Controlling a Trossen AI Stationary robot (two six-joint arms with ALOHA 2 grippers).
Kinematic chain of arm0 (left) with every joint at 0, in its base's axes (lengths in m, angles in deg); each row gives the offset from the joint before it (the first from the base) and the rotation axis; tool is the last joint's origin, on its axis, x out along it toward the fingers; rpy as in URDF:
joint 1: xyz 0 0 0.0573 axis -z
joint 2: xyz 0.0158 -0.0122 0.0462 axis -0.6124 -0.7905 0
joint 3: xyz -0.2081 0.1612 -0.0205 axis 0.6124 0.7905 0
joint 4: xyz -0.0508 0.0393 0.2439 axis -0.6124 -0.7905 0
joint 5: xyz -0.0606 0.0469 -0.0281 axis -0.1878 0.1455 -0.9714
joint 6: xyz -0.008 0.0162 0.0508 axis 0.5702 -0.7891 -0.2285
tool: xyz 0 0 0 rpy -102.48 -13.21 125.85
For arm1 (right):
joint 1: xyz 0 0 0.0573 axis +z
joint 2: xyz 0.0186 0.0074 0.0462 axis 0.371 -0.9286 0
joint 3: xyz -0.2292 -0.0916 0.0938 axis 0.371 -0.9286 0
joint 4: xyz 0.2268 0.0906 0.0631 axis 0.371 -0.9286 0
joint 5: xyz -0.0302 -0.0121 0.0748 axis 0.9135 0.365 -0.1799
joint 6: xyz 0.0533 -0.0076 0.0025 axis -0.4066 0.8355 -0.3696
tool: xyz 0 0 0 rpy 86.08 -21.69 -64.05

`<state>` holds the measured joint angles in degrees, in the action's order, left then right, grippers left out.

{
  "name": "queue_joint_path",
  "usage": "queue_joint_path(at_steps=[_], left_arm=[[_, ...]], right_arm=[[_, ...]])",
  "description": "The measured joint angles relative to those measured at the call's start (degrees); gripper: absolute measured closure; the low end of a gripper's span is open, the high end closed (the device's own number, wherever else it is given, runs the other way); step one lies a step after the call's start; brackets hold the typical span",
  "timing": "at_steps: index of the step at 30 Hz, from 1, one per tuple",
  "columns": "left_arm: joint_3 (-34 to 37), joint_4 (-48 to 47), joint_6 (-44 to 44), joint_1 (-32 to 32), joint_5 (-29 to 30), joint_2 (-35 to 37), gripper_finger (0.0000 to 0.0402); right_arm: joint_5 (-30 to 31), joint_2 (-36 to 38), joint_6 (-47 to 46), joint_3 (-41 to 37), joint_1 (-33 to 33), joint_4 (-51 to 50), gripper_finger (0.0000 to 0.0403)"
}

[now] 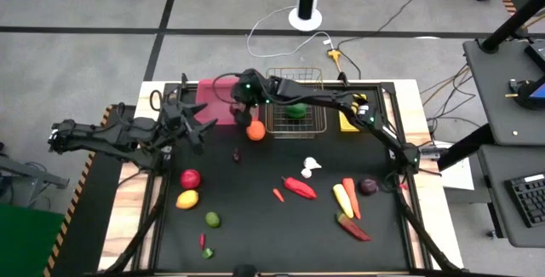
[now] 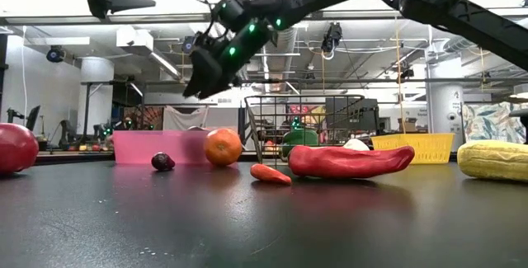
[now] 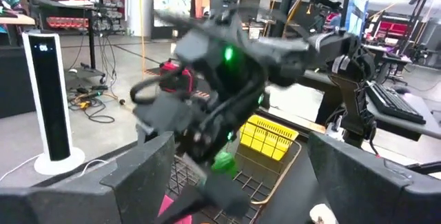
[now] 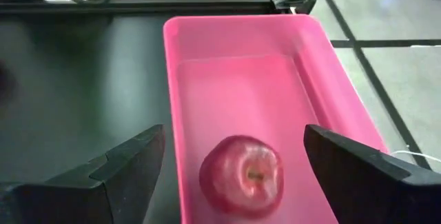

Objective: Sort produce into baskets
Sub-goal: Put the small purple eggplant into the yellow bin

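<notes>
**Apple in pink bin, jaws clear**

Right gripper (image 4: 231, 165) spread wide, empty, above red apple (image 4: 242, 176) lying in pink bin (image 4: 186, 100), lower centre of wrist frame. Stem end up toward camera; round, no long axis. Risk: retreat clipping orange (image 1: 255, 130) beside bin. Left gripper (image 1: 194, 124) open, empty, centre-left of overhead frame.

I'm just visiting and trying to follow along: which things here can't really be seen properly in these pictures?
- Pink bin: in the high view the right claw and its arm cover the near end, hiding the red apple that the right wrist view shows inside.
- Yellow bin: contents hidden by the right arm, high view.
- Small pieces near the table's front-left: too small to name.
</notes>
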<state>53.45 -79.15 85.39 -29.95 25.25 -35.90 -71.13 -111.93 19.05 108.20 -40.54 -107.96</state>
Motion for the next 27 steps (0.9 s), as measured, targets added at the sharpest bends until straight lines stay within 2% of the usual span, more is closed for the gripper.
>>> queue_joint_path(at_steps=[7, 13, 20, 27], left_arm=[[0.0, 0.3, 5.2, 0.0, -6.3, -2.5, 0.0086], [0.0, 1.9, 10.2, 0.8, -6.5, -8.7, 0.0086], [0.0, 4.4, 15.5, 3.2, -7.6, -17.5, 0.0086], [-0.1, 4.3, 24.0, 4.9, -7.7, -23.8, 0.0086]], right_arm=[[-0.2, 6.4, 1.5, 2.7, 0.3, -13.7, 0.0062], [-0.2, 15.7, 1.2, -1.0, 1.2, -18.7, 0.0064], [0.2, 29.2, -1.2, -15.1, 4.9, -18.3, 0.0065], [1.3, 43.6, -6.3, -33.9, 10.1, -11.7, 0.0069]])
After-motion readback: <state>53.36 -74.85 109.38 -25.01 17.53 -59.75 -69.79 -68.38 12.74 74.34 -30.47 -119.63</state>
